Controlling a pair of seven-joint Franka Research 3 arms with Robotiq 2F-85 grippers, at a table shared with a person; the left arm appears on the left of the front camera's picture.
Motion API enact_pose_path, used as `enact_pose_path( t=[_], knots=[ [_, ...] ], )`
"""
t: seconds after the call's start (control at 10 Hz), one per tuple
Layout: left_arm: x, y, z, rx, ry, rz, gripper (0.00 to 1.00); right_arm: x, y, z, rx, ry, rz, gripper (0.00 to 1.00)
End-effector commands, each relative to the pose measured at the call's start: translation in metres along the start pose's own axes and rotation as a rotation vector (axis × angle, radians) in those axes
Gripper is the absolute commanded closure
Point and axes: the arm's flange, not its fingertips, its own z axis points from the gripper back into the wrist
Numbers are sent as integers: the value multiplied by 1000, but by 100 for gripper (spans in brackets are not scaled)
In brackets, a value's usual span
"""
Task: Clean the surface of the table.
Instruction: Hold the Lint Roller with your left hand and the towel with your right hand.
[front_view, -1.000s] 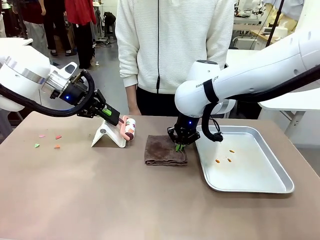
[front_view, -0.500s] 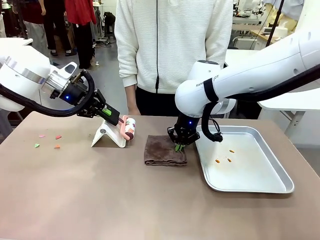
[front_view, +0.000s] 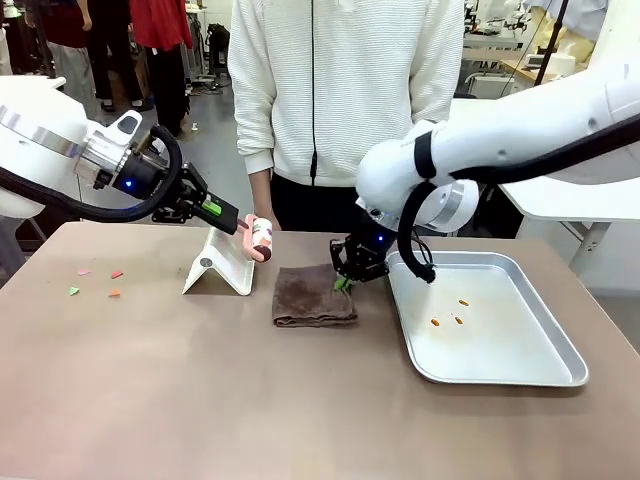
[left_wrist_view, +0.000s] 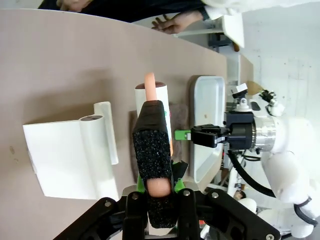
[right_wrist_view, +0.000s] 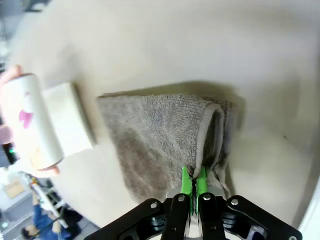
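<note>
The table has a taupe-brown top. A folded brown towel lies on it left of the silver tray. My right gripper is shut on the towel's right edge; in the right wrist view its green pads pinch a fold of the towel. My left gripper is shut on the pink handle of a lint roller, held just above a white stand. The left wrist view shows the roller and its handle between my left gripper's fingers.
A silver tray with a few orange crumbs sits at the right. Small coloured paper scraps lie at the table's far left. A person in a white top stands at the far edge, one hand near the table.
The right gripper has dragged the towel to the left, away from the tray. The left gripper has lifted the lint roller a little higher above the stand.
</note>
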Motion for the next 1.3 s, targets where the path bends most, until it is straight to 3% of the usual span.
enact_pose_path(
  t=[0.0, 0.4, 0.9, 1.0, 1.2],
  knots=[
    [-7, -1, 16, -85, -17, 31, 100, -10, -30, 20, 232, -5, 18, 100],
    [-4, 2, 68, -223, 83, 127, 100, -18, -68, 65, 670, 99, 63, 100],
    [-19, 15, 153, -368, 158, 216, 100, -88, -136, 120, 1167, 202, 194, 100],
    [-22, 26, 171, -364, 187, 242, 100, -108, -154, 134, 1238, 159, 143, 100],
    [-22, 70, 212, -427, 140, 222, 100, -152, -215, 185, 1325, -60, 58, 100]
  ],
)
